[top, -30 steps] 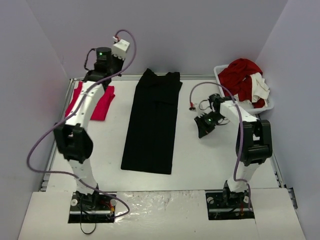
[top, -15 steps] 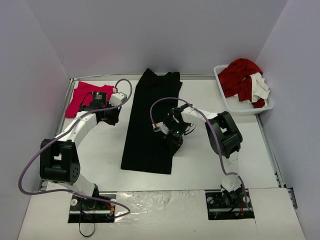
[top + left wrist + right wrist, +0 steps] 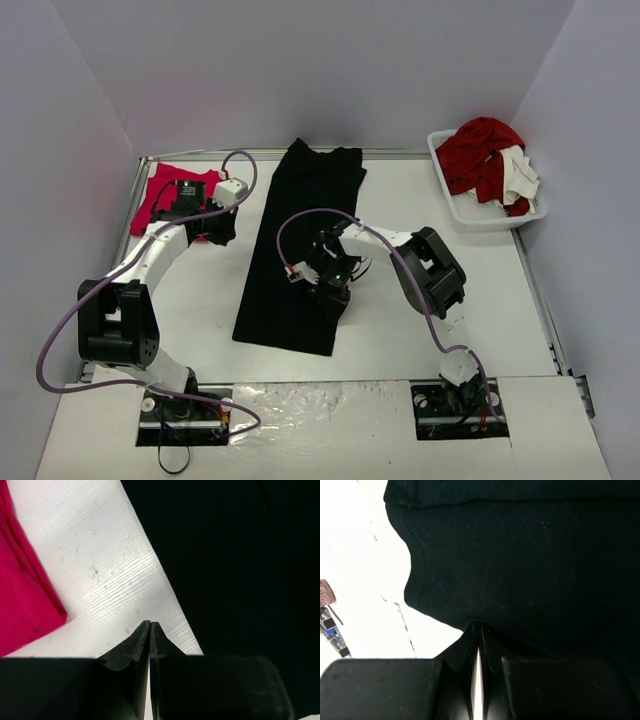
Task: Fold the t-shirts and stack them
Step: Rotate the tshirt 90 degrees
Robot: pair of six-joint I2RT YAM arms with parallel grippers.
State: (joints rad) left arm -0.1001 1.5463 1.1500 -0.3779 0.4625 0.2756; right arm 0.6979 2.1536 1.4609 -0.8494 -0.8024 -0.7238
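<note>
One black t-shirt, one pink-red t-shirt

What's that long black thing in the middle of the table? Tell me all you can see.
It is a black t-shirt, soft matte cloth, folded into a long narrow strip and lying flat on the white table, slightly slanted, its far end near the back edge. A stitched hem shows in the right wrist view. The right gripper, shut, pinches its right edge.
</note>
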